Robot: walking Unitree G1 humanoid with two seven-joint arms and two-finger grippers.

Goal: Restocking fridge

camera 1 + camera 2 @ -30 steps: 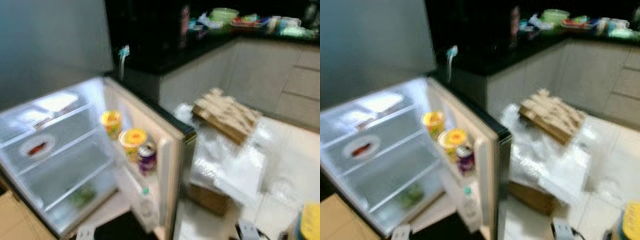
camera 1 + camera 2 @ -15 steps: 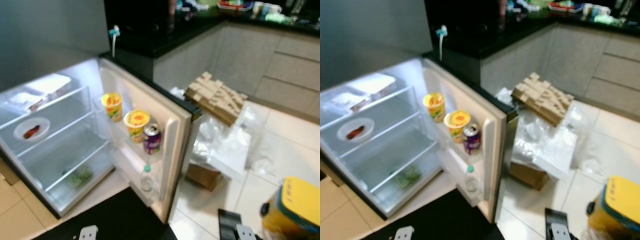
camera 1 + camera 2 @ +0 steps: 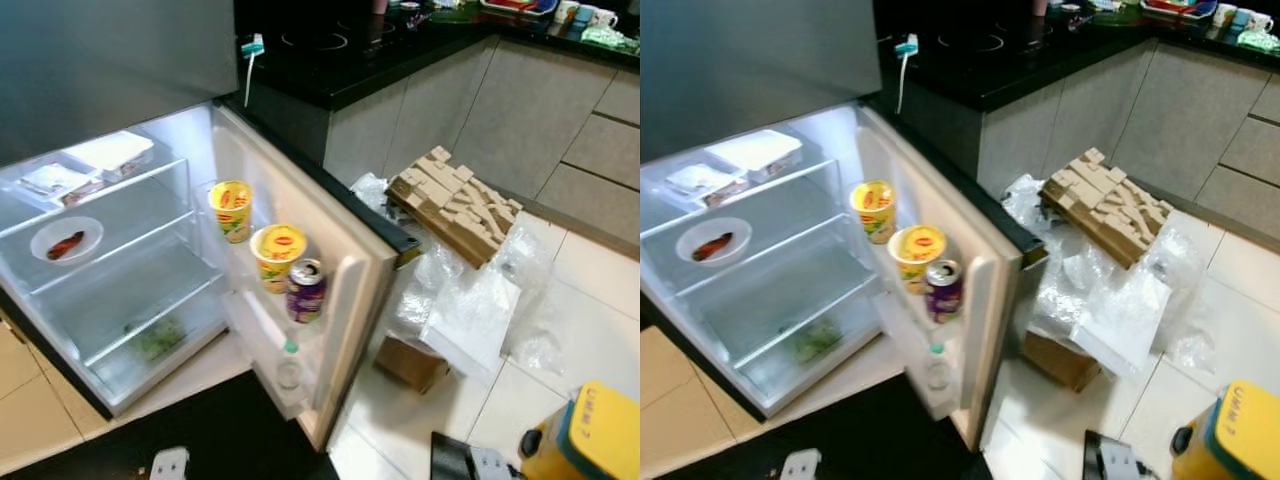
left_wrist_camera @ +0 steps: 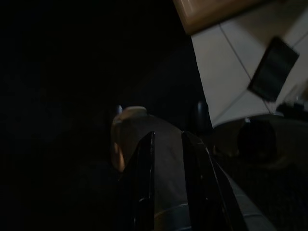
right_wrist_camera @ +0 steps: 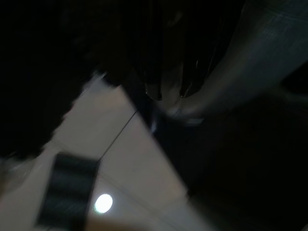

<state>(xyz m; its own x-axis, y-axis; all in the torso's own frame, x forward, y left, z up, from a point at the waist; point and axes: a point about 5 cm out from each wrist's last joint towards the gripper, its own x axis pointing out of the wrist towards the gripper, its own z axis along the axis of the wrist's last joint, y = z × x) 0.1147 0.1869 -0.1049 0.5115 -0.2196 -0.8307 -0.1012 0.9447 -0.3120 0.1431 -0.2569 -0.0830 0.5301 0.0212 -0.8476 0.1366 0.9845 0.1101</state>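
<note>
The view has steadied and drawn closer to the open fridge (image 3: 110, 260), its door shelf holding two cups (image 3: 277, 255) and a can (image 3: 305, 290). Both arms are moving well below it: left gripper (image 4: 166, 144) nearly closed, empty; right gripper (image 5: 168, 91) similar.

Items of my own rig I can log from here:

- Left gripper (image 4: 166, 144): two long, slim black fingers (image 4: 144, 163) with a slight sheen along their edges. Behind them a smooth, rounded grey-silver body section, with a pale rounded knob at its top edge.
- Right gripper (image 5: 168, 89): two dark fingers with small glossy highlights at the tips, blurred and in deep shade. Alongside them a grey metallic limb section with a faintly brushed look.
- Head camera: small grey-white fittings showing along the lower edge.
</note>
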